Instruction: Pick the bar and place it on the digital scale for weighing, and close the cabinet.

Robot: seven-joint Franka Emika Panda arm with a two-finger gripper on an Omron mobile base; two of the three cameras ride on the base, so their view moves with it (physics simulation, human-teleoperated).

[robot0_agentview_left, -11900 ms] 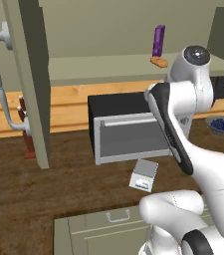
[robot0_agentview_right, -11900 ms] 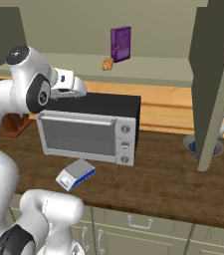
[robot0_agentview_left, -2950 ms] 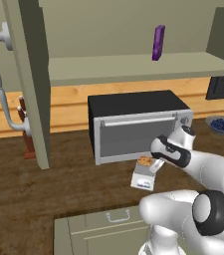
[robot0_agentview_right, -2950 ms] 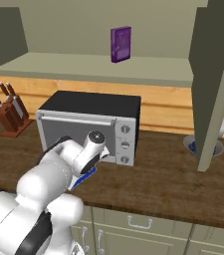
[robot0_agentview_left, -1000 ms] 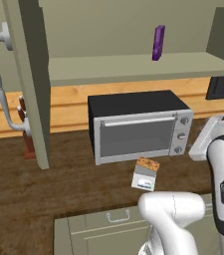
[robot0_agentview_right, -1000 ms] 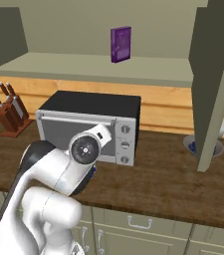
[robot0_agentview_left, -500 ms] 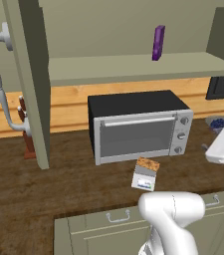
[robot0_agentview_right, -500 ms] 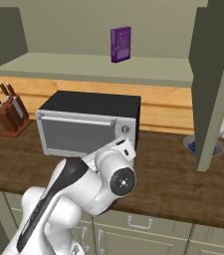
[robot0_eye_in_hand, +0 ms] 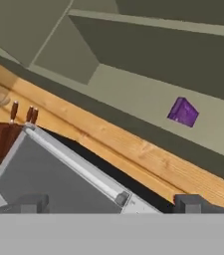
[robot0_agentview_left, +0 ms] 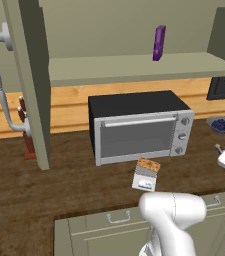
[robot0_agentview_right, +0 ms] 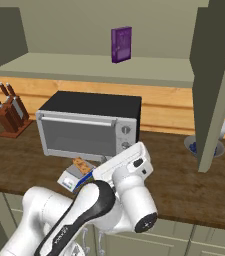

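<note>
A silver-and-black toaster oven (robot0_agentview_left: 139, 129) stands at the back of the wooden counter (robot0_agentview_left: 59, 185), door shut. A knife block (robot0_agentview_right: 10, 118) sits toward the counter's left end. A bowl of blueberries (robot0_agentview_left: 223, 125) rests near the right end. A purple box (robot0_agentview_left: 159, 43) stands upright on the shelf above.

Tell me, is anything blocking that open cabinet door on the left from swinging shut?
Nothing visible does. The cabinet door stands open above the counter, the knife block sits just behind it, and the purple box stands well back on the shelf.
</note>
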